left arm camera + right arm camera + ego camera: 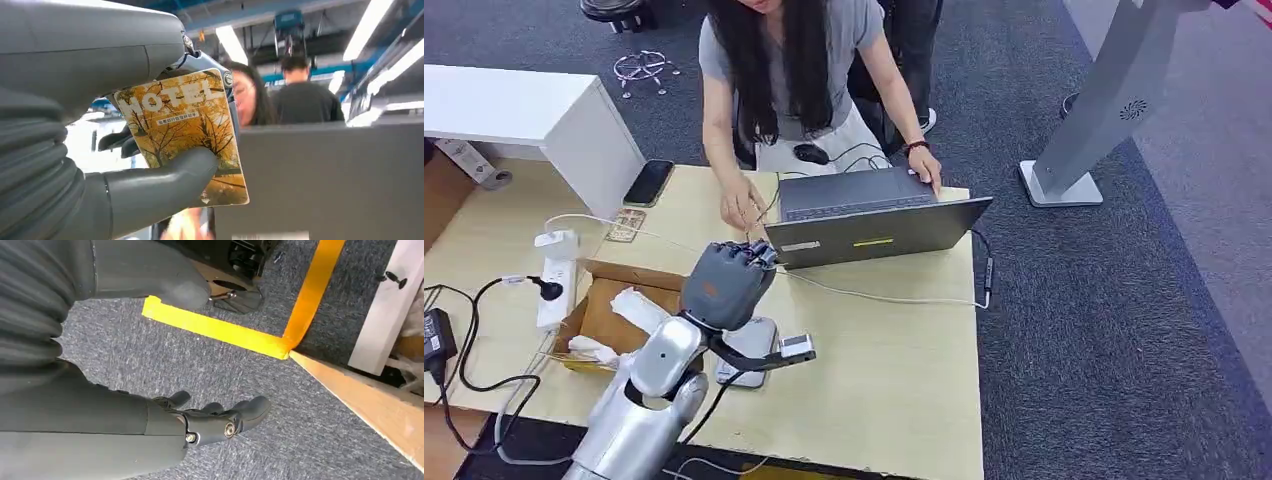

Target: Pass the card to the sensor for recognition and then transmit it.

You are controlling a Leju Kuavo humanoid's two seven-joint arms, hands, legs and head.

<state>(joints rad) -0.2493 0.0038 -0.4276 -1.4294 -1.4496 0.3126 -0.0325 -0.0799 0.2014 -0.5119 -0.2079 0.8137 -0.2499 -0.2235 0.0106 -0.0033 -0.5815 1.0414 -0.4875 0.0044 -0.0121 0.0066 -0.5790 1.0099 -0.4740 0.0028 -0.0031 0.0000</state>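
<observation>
L hand (729,283) pinches hotel card (185,135) between thumb and fingers; could slip. R hand (210,422) hangs empty, fingers apart. Person's hand (742,210) close, may get bumped.

A card (187,135) printed with golden autumn trees, pale "HOTEL" lettering and a small white label strip is held upright in the left hand (727,282), pinched between the thick grey thumb (165,182) and the darker fingers behind it. It is raised above the desk (894,370), near the far edge, just beside the laptop's (874,225) open lid.
</observation>
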